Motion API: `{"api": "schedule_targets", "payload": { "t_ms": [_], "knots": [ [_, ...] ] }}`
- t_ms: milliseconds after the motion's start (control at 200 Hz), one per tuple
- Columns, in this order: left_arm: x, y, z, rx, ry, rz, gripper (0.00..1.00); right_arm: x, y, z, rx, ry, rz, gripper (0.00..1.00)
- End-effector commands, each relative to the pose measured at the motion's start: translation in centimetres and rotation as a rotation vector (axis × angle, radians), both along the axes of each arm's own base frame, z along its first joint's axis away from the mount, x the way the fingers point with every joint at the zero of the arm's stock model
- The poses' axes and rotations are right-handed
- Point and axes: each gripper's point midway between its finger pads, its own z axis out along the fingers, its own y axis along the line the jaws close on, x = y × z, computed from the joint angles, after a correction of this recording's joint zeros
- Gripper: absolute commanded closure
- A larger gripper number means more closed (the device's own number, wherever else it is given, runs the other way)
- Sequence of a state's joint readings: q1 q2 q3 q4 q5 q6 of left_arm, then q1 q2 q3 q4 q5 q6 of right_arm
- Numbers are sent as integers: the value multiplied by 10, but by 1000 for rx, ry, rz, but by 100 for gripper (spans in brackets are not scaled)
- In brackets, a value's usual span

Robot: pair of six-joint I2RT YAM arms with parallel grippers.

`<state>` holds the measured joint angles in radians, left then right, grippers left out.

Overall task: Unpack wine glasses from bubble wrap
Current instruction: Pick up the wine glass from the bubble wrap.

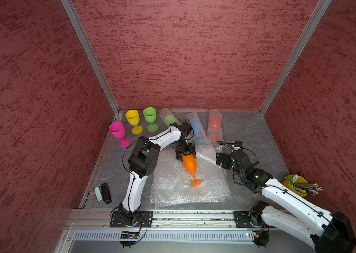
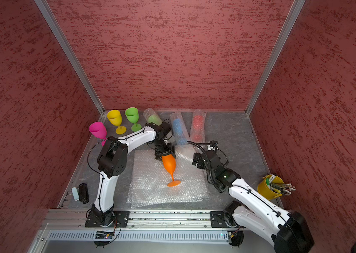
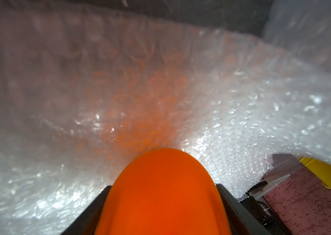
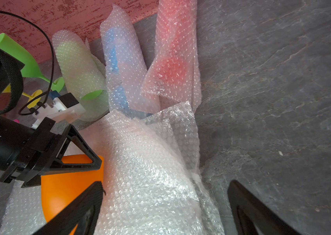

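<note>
1. The orange goblet lies on its side on the opened bubble wrap sheet, in the middle of the bench.
2. Its long axis runs from far to near: the bowl points to the back wall, the round foot points to the arm bases.
3. The left claw reaches the bowl end from the far side. In the left wrist view its fingers lie against both sides of the bowl, so I judge that it grips the goblet.
4. The right claw hangs near, on the right side, over the raised edge of the sheet. Its jaws are wide apart and empty.
5. The left claw is clearly the nearer one, so I think the lift belongs to it.
6. Behind, three wrapped rolls lie near the wall.
</note>
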<state>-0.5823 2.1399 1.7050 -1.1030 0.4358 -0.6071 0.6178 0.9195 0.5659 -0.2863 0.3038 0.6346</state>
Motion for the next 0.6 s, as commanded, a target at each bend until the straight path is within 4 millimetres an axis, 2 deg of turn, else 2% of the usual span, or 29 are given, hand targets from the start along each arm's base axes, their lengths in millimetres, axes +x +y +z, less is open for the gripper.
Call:
{"api": "schedule_targets", "payload": {
  "t_ms": [0,175,351,596],
  "knots": [
    [0,6,28,-13,-63,6,24,-2,-10,1,-21,-9,-33,3],
    [-1,23,64,31,-193,5,24,-2,-12,7,-25,-20,-35,3],
    [0,51,99,131,-348,5,23,-2,-11,14,-19,-38,-30,3],
    [24,97,143,296,-672,3,23,1,-13,26,-39,-96,-19,3]
  ]
}}
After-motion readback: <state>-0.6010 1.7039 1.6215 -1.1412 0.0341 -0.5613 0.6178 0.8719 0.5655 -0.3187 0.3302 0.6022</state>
